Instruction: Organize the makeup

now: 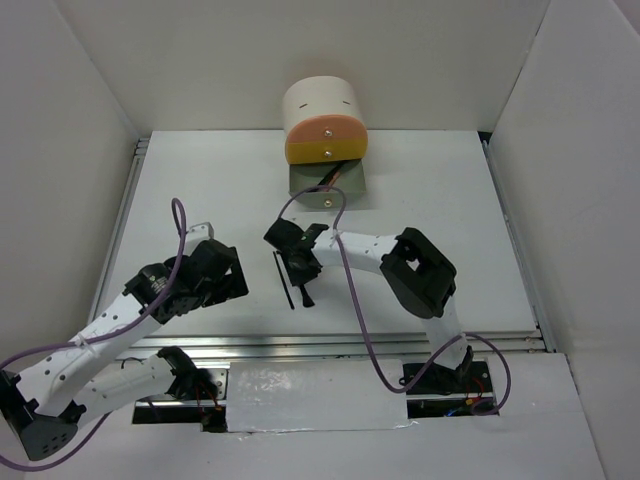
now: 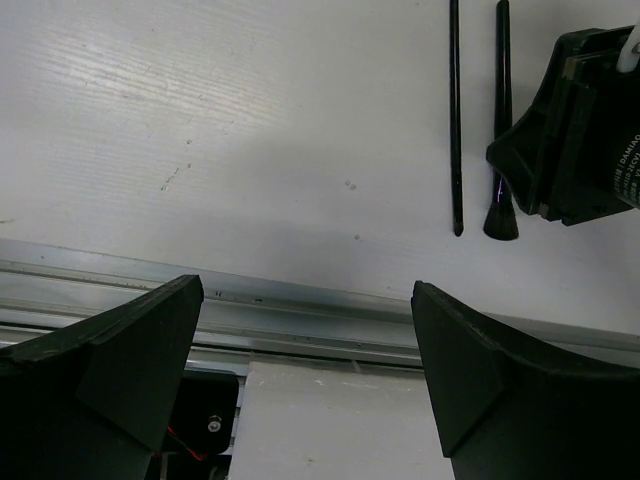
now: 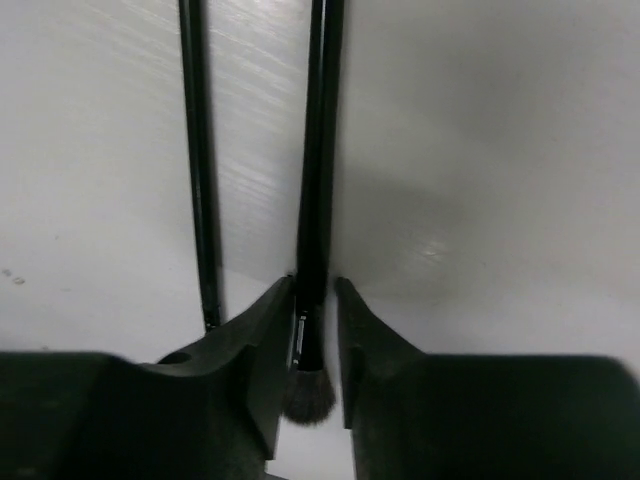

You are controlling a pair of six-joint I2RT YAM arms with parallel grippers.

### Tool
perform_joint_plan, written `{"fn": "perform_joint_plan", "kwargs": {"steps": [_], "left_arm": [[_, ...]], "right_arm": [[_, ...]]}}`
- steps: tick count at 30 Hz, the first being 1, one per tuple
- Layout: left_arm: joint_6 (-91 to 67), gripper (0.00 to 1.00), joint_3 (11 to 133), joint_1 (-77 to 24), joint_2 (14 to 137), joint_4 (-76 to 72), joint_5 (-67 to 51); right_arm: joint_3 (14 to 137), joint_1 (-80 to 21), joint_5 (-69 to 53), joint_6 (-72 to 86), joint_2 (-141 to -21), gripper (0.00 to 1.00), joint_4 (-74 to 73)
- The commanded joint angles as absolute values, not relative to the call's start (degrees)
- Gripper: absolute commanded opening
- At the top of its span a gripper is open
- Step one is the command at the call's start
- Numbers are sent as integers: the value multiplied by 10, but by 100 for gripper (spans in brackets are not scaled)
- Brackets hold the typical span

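Where the right arm [image 1: 385, 250] reaches to the middle of the bench [image 1: 440, 200], the right jaws are low over the brush [image 3: 318, 150] and stand on both sides of its thin handle, just above the flared head. They are open only a little. In the right wrist view the two fingers [image 3: 250, 340] are very near the handle, and a thin light line of bench shows between the handle and at least one finger, so the grip is not complete. The brush lies flat on the bench with its head toward the near edge.

Just beside the brush, on its left in the top view, lies a thin black stick [image 2: 456, 120]. It is parallel to the brush and does not touch it. Nothing holds it.

The left jaws are wide open and hold nothing. They hang over the near left part of the bench, beside the metal rail [image 2: 300, 310] at its edge, and well apart from the stick.

At the far side of the bench stands the organizer [image 1: 322, 110]. Its lowest drawer [image 1: 352, 186] is pulled out toward the arms. Some slim things lie in this drawer, one of them pinkish, but they are too small to name. The orange and yellow drawers above it are closed.
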State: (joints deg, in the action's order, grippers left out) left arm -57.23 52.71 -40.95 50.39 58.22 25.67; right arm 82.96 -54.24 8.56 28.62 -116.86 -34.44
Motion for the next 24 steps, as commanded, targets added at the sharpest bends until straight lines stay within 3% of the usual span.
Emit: {"fn": "perform_joint_plan", "kwargs": {"steps": [1, 4, 15, 24], "left_arm": [[-551, 99, 525, -408, 505, 563, 251], [-545, 99, 524, -408, 511, 557, 250], [-507, 99, 528, -408, 531, 524, 246], [-485, 99, 541, -408, 537, 495, 225]], "right_arm": [[840, -548, 101, 290, -1203, 28, -361], [817, -548, 108, 297, -1186, 0, -357], [827, -511, 70, 377, -1024, 0, -345], [794, -358, 132, 694, -930, 0, -262]]}}
